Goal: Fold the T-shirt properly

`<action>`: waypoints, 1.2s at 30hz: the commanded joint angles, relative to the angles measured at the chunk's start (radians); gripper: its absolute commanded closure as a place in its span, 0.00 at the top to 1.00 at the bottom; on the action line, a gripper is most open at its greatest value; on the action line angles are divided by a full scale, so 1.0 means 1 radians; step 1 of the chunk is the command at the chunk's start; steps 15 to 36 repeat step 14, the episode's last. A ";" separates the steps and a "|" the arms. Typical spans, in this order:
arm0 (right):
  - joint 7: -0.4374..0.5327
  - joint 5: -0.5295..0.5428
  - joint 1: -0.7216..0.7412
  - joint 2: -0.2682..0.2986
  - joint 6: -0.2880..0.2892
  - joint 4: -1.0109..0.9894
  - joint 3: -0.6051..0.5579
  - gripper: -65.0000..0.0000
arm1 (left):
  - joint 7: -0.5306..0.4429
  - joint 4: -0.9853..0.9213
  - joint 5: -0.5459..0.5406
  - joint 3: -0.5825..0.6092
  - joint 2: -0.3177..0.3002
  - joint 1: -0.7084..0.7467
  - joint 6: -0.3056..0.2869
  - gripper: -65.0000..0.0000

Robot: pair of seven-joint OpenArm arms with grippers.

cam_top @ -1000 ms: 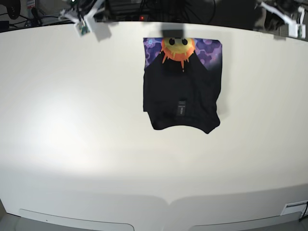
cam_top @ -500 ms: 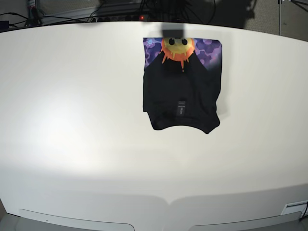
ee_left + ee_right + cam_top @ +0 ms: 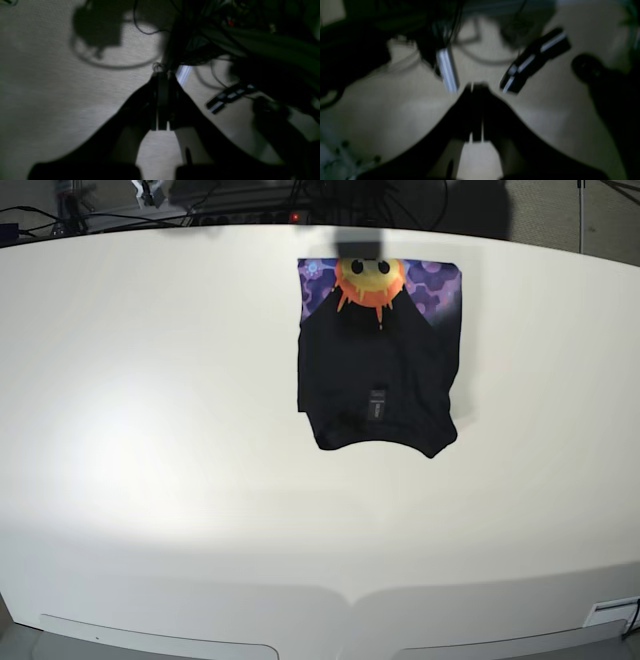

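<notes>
1. One folded garment shows in the base view: the T-shirt lies flat on the white counter, toward the far edge and right of the middle.
2. Its far edge sits close to the counter's back rim, where a strip of purple print with an orange-yellow smiling sun faces up; the rest of the cloth showing is plain black.
3. The left and right edges of the fold run roughly straight, while the near edge is uneven, with a rounded corner bulging at the lower right.
4. A small dark tag lies on the black cloth near that near edge.
5. Wide bare counter stretches to the left of the shirt and in front of it; a narrower bare band lies to its right.
6. Neither arm reaches over the counter in the base view.
7. Left wrist view: the left hand has its fingers pressed together, holding nothing, above a pale floor with cables and a dark power strip off to the right.
8. Right wrist view, which is blurred: the right hand is likewise closed and empty, with a dark power strip near its tip and dark cables beyond.
9. The shirt appears in neither wrist view.
</notes>
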 commanded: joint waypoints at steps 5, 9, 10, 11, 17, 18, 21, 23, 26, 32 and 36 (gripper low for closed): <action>0.121 -0.064 0.117 0.011 -0.047 -0.159 0.001 0.00 | -0.019 -0.083 0.011 -0.003 0.031 -0.088 0.089 0.00; 0.120 -0.109 0.166 -0.012 -0.051 -0.188 0.001 0.00 | -0.018 -0.118 0.079 -0.003 0.074 -0.138 0.198 0.00; 0.119 -0.117 0.168 -0.016 -0.061 -0.188 0.001 0.00 | -0.019 -0.119 0.077 -0.003 0.080 -0.141 0.203 0.00; 0.121 -0.119 0.170 -0.018 -0.068 -0.188 0.001 0.00 | -0.022 -0.119 0.076 -0.003 0.087 -0.141 0.202 0.00; 0.125 -0.119 0.169 -0.017 -0.069 -0.188 0.001 0.00 | -0.030 -0.119 0.076 -0.003 0.097 -0.143 0.201 0.00; 0.125 -0.119 0.169 -0.017 -0.069 -0.188 0.001 0.00 | -0.030 -0.119 0.076 -0.003 0.097 -0.143 0.201 0.00; 0.125 -0.119 0.169 -0.017 -0.069 -0.188 0.001 0.00 | -0.030 -0.119 0.076 -0.003 0.097 -0.143 0.201 0.00; 0.125 -0.119 0.169 -0.017 -0.069 -0.188 0.001 0.00 | -0.030 -0.119 0.076 -0.003 0.097 -0.143 0.201 0.00; 0.125 -0.119 0.169 -0.017 -0.069 -0.188 0.001 0.00 | -0.030 -0.119 0.076 -0.003 0.097 -0.143 0.201 0.00; 0.125 -0.119 0.169 -0.017 -0.069 -0.188 0.001 0.00 | -0.030 -0.119 0.076 -0.003 0.097 -0.143 0.201 0.00; 0.125 -0.119 0.169 -0.017 -0.069 -0.188 0.001 0.00 | -0.030 -0.119 0.076 -0.003 0.097 -0.143 0.201 0.00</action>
